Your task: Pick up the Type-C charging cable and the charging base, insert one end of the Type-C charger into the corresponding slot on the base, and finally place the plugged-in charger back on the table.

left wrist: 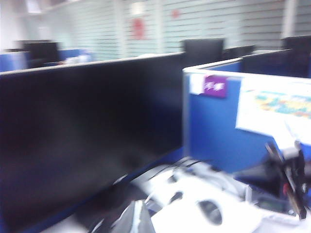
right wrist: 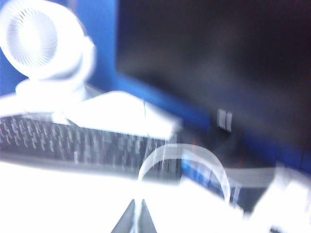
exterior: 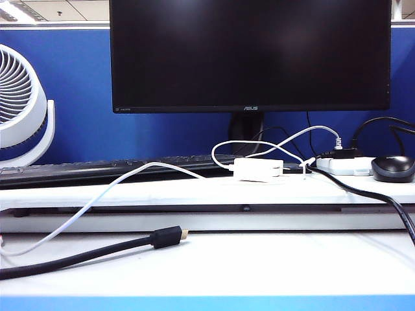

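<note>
The charging base [exterior: 258, 169] is a small white block lying on the raised shelf of the table [exterior: 214, 265], below the monitor. The Type-C charging cable [exterior: 97, 201] is a thin white cord that runs from the left front up onto the shelf and ends short of the base. Neither arm shows in the exterior view. In the blurred left wrist view my left gripper [left wrist: 138, 217] is shut and empty, facing the monitor. My right gripper [right wrist: 136, 217] is also shut and empty, over the white table surface, with a white cable loop [right wrist: 184, 147] ahead of it.
A thick black cable with a gold-tipped plug [exterior: 170, 236] lies on the front of the table. A white power strip [exterior: 343, 166] and a dark mouse [exterior: 393, 168] sit right of the base. The keyboard [exterior: 97, 172], fan [exterior: 19, 107] and monitor [exterior: 249, 55] stand behind.
</note>
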Controlling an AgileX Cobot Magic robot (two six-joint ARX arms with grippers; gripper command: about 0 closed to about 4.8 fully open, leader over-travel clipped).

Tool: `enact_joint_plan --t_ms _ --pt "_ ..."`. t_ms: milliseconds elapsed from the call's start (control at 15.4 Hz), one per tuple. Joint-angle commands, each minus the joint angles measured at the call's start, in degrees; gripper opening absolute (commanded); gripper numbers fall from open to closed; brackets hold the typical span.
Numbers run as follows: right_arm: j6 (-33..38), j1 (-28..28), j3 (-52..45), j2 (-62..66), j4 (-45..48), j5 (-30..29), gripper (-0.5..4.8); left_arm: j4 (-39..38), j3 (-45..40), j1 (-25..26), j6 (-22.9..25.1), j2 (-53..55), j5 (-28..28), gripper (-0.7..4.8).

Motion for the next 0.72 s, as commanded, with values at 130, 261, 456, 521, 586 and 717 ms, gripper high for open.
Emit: enact_joint_plan --t_ms 130,261,456,521,586,717 --pt "5.25 0.02 -20.35 -8.41 7.3 5.77 -0.01 -14.4 0.04 -0.02 0.61 -11.17 -13.88 -0.06" --pt "6.23 -0.02 -29.51 -10.99 9.05 6.27 -0.01 -20.31 -0.81 0.0 0.57 -13.88 -14.23 -0.06" --pt "8.48 -0.07 -39.65 -13.49 9.07 10.32 -0.01 -20.15 -9.64 0.0 0.61 -16.15 -14.19 -0.06" --pt "8.48 -0.07 -41.48 -14.34 8.28 10.29 -0.01 -18.16 -13.73 0.0 0.59 -16.44 -13.68 -0.06" --pt "8.72 -0.07 -42.75 -14.88 7.06 10.21 -0.01 -14.71 -18.29 -0.02 0.57 -16.57 -12.74 -0.06" --pt "9.31 -0.07 -43.76 -15.3 5.73 9.86 -0.01 0.28 -31.89 -0.02 -0.07 -16.5 -12.09 -0.06"
